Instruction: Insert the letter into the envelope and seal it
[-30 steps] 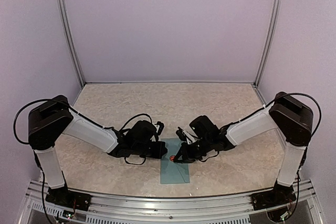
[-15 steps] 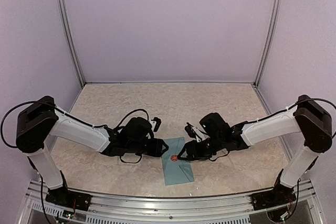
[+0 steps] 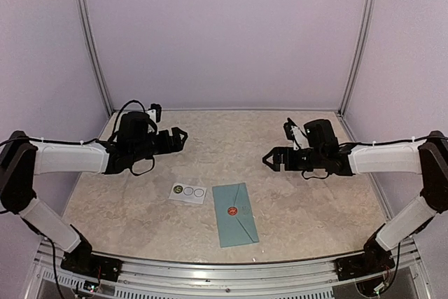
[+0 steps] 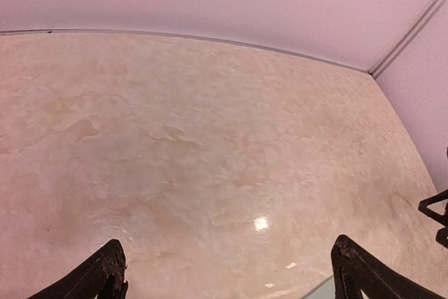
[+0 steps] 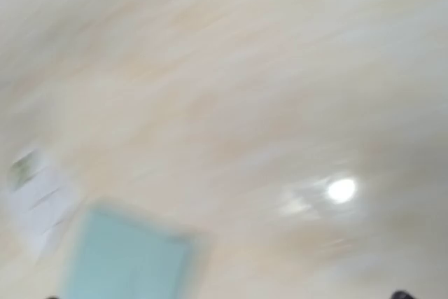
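Near centre front, envelope (image 3: 234, 230) lying flat, flap shut under red sticker (image 3: 236, 209), apparently sealed. Well apart from it, left gripper (image 3: 180, 138) and right gripper (image 3: 268, 161) hovering, jaws spread, empty, no hold needed.

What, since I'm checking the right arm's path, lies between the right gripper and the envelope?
Nothing but bare table between the right gripper and the envelope, as the top view shows.
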Tool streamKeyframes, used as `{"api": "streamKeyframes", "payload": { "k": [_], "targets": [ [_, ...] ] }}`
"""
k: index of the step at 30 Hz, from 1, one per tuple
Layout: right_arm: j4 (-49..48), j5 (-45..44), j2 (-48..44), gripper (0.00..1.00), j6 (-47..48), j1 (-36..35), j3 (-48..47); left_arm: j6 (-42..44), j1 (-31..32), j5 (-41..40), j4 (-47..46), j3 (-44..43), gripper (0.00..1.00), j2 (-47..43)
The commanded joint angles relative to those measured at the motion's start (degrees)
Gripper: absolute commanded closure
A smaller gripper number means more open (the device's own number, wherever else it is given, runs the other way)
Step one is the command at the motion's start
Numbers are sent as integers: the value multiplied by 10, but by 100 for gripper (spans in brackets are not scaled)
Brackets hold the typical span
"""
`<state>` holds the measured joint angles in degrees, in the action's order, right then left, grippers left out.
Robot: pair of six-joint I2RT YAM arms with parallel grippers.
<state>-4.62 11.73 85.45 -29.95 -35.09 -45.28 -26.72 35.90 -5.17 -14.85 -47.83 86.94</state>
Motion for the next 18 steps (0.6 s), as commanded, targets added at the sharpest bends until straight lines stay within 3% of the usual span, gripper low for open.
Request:
{"api": "streamKeyframes", "payload": {
  "k": [1, 7, 9, 14, 18],
  "targets": [
    [-37, -32, -34, 0, 83, 115, 37, 61, -126, -14, -44, 70, 3, -71],
    [-118, -15, -112, 1, 135, 302, 118, 100, -336, -18, -127, 221, 1, -206],
    [-158, -30, -144, 0, 153, 339, 151, 115, -377, -44, -162, 270, 1, -249],
    [-279, -111, -195, 1, 202, 362, 248, 145, -393, -92, -277, 372, 1, -292],
    [-319, -142, -216, 1, 214, 363, 288, 153, -393, -84, -290, 365, 1, -258]
  ]
}}
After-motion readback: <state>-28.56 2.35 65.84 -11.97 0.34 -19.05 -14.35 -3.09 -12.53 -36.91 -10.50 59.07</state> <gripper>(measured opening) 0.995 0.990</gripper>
